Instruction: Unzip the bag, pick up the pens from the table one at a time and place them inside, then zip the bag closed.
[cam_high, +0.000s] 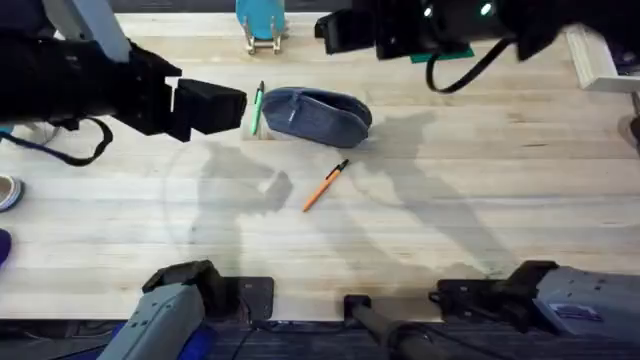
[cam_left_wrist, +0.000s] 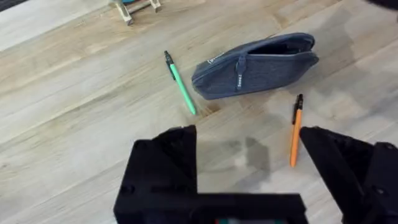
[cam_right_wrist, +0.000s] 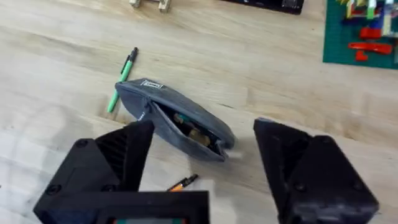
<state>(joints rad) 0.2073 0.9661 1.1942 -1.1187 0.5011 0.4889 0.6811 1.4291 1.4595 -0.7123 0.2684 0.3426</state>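
The bag lies on the table toward its far side, slightly left of centre. From the right wrist view its zipper stands open along most of the length, the mouth gaping and some contents showing inside. The green pen lies just beside the bag's left end, near it but apparently apart. The orange pen lies alone on bare wood, nearer the arm bases and just clear of the bag.

The left gripper hangs above the table with its jaws spread wide and empty. The right gripper hovers over the bag, likewise wide open and holding nothing.

Assessment: unzipping looks done; neither pen has gone in; closing remains.

Risks noted:
- The green pen sits close against the bag's end. A finger coming down on that side could catch the fabric, drag the bag or pinch cloth along with the pen.
- Both pens are slim and round. An off-centre close could roll or flick one away across the smooth planks.
- The bag is soft and nothing steadies it. A pen pushed in at an angle could shove it aside or press the mouth shut.
- A pen tip left protruding would jam the zipper on closing.
- Both arms work near the same spot; they could collide.
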